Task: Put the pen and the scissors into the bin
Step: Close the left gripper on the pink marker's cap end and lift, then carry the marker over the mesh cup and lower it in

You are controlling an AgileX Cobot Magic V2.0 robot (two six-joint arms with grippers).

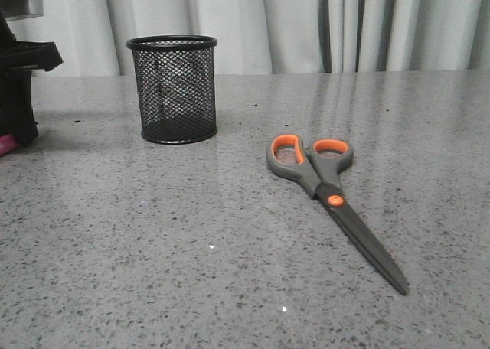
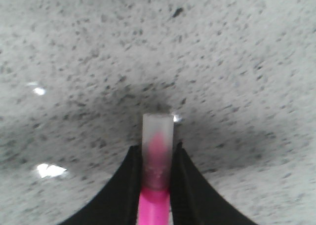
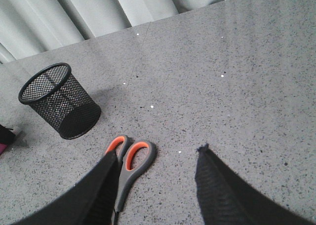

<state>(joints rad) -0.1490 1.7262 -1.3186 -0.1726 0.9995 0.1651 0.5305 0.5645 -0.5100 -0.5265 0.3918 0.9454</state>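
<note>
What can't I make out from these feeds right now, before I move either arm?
- Pen: left wrist view shows only the capped end between the left gripper fingers; the frame edge cuts off the rest.
- Left gripper in the front view: cut off at the picture's edge.
- Scissors blades: right wrist view, hidden behind a right gripper finger and cut off by the edge.
- Bin contents: front view, not clear through the mesh.
</note>
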